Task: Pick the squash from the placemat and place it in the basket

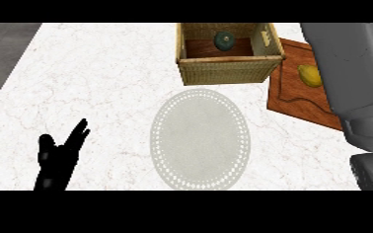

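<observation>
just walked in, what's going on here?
The squash already sits inside the basket, and nothing lies on the round placemat in front of it. The right forearm rises along the view's right side, partly hiding a wooden board with a yellow fruit on it; its hand does not show. The left hand rests open at lower left, fingers up, holding nothing.

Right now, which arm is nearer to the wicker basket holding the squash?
The right. Its grey forearm shows just right of the wicker basket, over the wooden board; the left hand rests open at the lower left, across the round placemat from it.
</observation>
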Controlling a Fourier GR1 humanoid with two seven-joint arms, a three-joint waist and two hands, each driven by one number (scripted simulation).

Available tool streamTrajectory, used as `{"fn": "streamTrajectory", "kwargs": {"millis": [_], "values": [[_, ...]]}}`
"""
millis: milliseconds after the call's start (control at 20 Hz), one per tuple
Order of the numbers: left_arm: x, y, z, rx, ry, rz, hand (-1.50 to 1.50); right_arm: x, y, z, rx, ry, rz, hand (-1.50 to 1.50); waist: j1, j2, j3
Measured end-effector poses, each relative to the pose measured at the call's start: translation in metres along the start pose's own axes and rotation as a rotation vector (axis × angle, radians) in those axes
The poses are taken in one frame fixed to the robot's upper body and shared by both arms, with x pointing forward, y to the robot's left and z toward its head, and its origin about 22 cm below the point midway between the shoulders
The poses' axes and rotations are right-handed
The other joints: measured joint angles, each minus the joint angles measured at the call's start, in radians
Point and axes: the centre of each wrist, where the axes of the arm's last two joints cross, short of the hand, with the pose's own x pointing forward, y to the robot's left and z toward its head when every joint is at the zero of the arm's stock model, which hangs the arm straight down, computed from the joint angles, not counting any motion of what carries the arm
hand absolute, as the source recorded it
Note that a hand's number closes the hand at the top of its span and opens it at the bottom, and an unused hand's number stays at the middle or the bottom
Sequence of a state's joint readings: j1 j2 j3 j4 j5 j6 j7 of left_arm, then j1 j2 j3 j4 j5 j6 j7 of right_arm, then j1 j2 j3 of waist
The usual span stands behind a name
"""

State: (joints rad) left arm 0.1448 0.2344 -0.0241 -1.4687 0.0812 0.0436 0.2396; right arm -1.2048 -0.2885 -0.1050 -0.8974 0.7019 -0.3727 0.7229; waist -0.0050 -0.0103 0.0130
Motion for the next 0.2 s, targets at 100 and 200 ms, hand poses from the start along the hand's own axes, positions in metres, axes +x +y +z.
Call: {"fn": "streamTrajectory", "kwargs": {"millis": [100, 200], "values": [[-0.001, 0.003, 0.002, -0.001, -0.005, 0.000, 0.00, -0.004, -0.018, -0.007, -0.031, 0.025, -0.014, -1.50, -0.002, -0.001, -0.001], [0.000, 0.003, 0.003, 0.000, 0.001, 0.001, 0.00, -0.011, -0.036, -0.011, -0.053, 0.046, -0.016, -1.50, -0.006, -0.002, -0.002]]}}
